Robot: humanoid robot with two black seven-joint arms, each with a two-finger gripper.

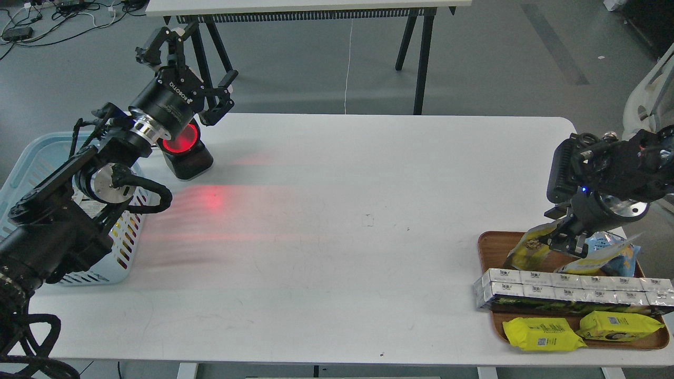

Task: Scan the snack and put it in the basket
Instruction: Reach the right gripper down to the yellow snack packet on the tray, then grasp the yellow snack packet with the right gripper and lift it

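two black robot arms reach over a white worktop (337, 237), seen from the robot's own head looking forward and down. the left arm enters from about 8 o'clock and rises toward 11 o'clock; the left gripper (187, 63) is held in the air with its jaws spread wide and nothing between them. just below it, on the worktop, stands a small dark scanner (185, 152) with a glowing red round window, and a patch of red light (210, 199) falls on the worktop in front of it. at 9 o'clock, partly hidden behind the left arm, sits the light blue basket (37, 158) with slotted sides, resting at the worktop's left edge.

the right arm enters from 3 o'clock and bends down toward a brown tray (487, 247) at about 4 o'clock. the right gripper (567, 243) is low over the tray, right at the snack (529, 250) (a yellow pouch with a pale top, leaning at the tray's far end); its jaws are dark and i cannot tell whether they are spread or pinching the pouch. just right of the snack lies a blue and yellow bag (613, 252). nearer the viewer, a row of silver-white cartons (568, 289) crosses the tray, and two flat yellow packets (542, 335) lie at its near edge.
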